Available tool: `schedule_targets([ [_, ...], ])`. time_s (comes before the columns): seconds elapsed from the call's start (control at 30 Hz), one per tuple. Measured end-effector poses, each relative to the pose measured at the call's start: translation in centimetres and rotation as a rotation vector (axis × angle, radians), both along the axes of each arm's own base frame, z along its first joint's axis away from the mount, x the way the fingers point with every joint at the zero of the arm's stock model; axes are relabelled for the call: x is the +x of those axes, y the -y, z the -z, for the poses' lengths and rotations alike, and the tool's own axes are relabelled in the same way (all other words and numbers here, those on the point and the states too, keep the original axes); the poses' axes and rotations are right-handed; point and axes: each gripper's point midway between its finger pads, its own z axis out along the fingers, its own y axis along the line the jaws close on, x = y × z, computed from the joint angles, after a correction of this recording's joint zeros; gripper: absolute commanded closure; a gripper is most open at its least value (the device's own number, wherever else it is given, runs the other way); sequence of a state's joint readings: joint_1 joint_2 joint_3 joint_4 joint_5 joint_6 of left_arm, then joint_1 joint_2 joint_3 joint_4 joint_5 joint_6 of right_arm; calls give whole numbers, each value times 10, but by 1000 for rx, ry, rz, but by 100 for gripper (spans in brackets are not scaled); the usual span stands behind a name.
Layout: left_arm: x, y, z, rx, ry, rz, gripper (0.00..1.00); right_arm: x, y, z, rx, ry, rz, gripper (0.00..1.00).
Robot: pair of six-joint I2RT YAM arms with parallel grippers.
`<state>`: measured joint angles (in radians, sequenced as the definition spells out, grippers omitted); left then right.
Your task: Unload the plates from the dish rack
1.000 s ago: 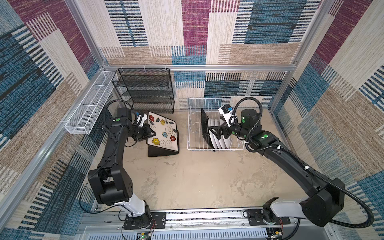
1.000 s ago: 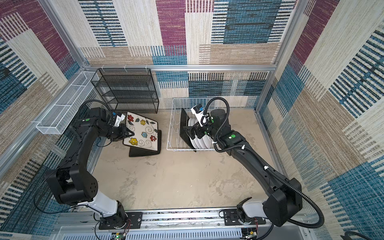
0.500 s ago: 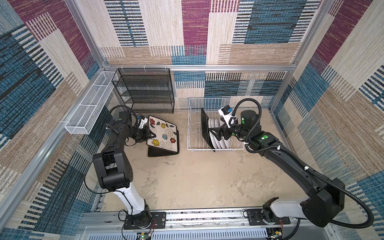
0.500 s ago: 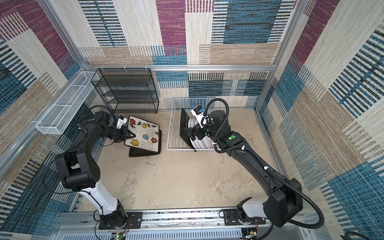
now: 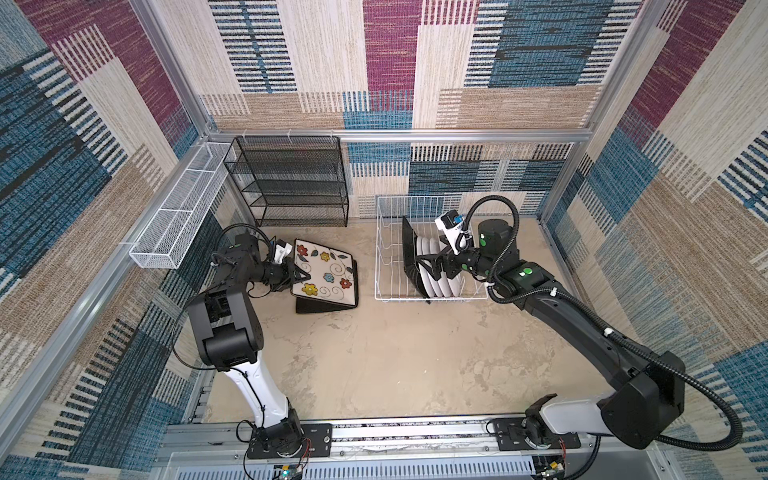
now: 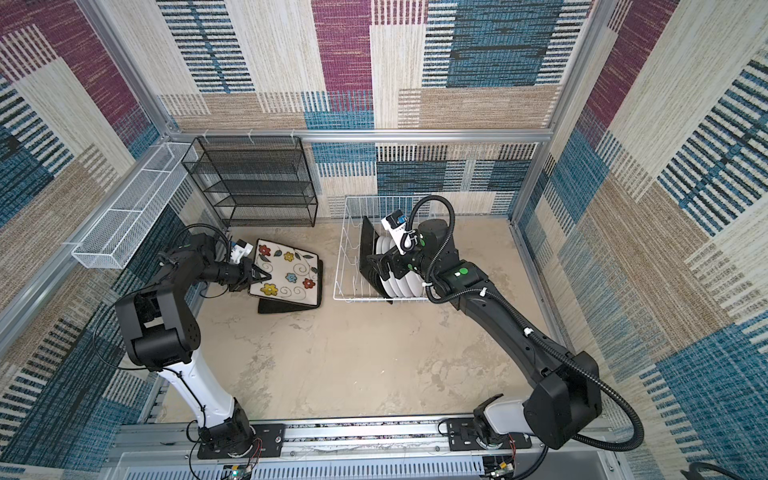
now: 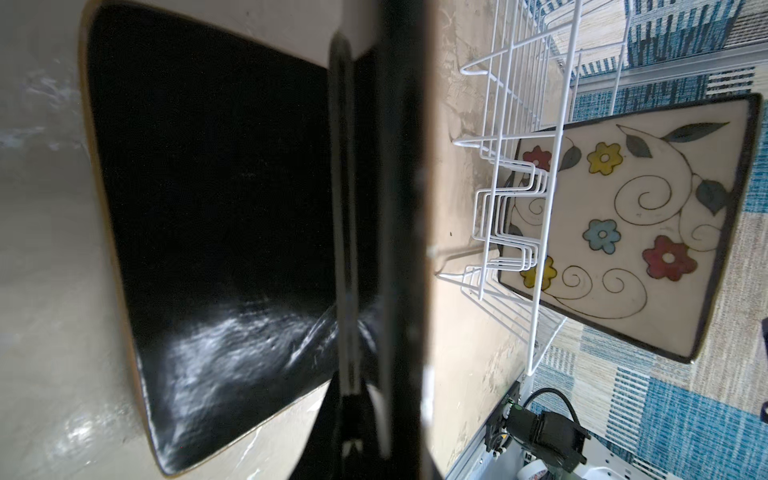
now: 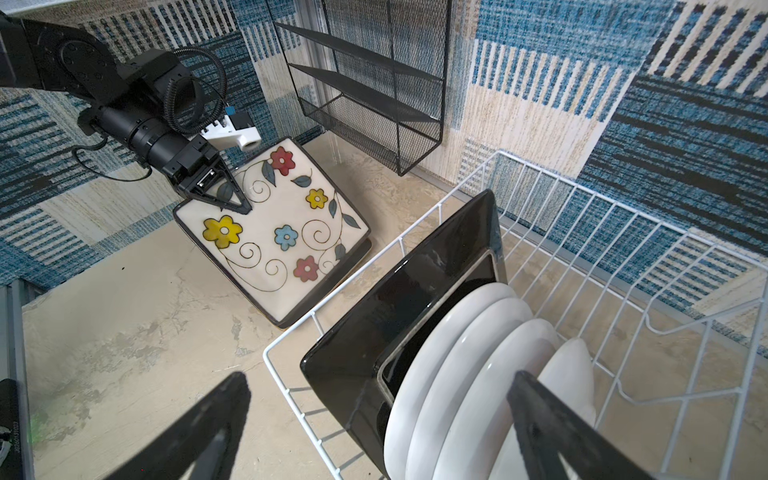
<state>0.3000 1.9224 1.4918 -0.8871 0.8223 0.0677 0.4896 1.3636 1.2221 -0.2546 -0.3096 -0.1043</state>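
Glossy square floral plate [image 5: 328,270], cream face with painted flowers and curling stems, dark rim, tilted over a second square plate [image 5: 328,306] that lies flat on the mottled beige table [image 5: 374,353] showing its shiny black back

The left fingers [image 6: 258,275], black and triangular, pinch the floral plate's edge on the side away from the rack; that edge is raised and the opposite edge dips to the lower plate, though contact there is hard to judge

The white wire rack [image 5: 419,205] stands just beside these two plates, with flared sides and bent tines. In it a third square plate [image 8: 415,291] stands on edge, black back toward the right wrist camera, and four smooth round plates [image 8: 478,353], white-backed, lean in a row in front of it

The right fingers [image 8: 536,403] are spread wide above the rack's near end, one over the round plates and one outside the wire wall, straddling the standing plates and touching none

The left arm is folded, elbow high, forearm low and level. The right arm stretches long from the front rail, wrist bent toward the rack

A black mesh shelf [image 5: 291,183] and a white mesh basket [image 5: 174,220] sit along the walls
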Motion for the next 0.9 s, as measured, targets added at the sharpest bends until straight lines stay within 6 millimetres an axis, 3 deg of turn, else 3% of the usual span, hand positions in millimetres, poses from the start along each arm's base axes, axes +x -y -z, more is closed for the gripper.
schedule_targets([
  [0.7, 6, 0, 23, -82, -26, 21, 100, 0, -1, 1, 9, -12, 8, 1],
  [0.9, 5, -2, 28, -93, -37, 21, 91, -1, 0, 0, 10, -10, 8, 1],
])
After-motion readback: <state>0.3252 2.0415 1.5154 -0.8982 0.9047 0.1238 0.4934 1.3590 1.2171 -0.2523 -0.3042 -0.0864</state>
